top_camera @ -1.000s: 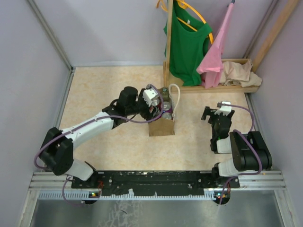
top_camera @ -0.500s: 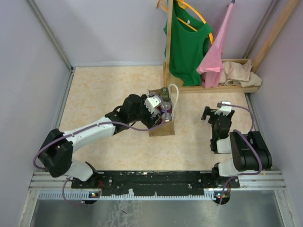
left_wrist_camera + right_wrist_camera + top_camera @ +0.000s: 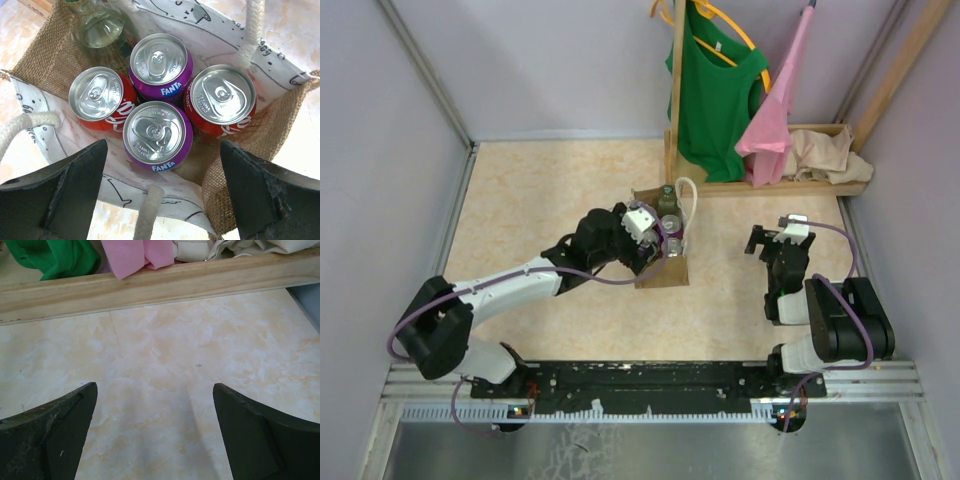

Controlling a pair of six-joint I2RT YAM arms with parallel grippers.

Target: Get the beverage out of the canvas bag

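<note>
canvas bag (image 3: 40,67) mouth open above | cans (image 3: 157,135), bottle (image 3: 100,25) packed touching | rope handle (image 3: 147,215) crosses near rim

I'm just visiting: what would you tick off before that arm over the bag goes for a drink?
1. Left pincer open: ok, its fingers are spread wide.
2. Aimed at a drink: ok, the nearer purple Fanta can sits between the fingers.
3. Canvas bag mouth open: ok, all the can tops show.
4. Room for fingers beside that can: not ok, red cans press against it on both sides.
5. Rope handle out of the way: cannot tell, it crosses the near rim between the fingers.
6. Right pincer clear: ok, open over the table, away from the bag.
</note>
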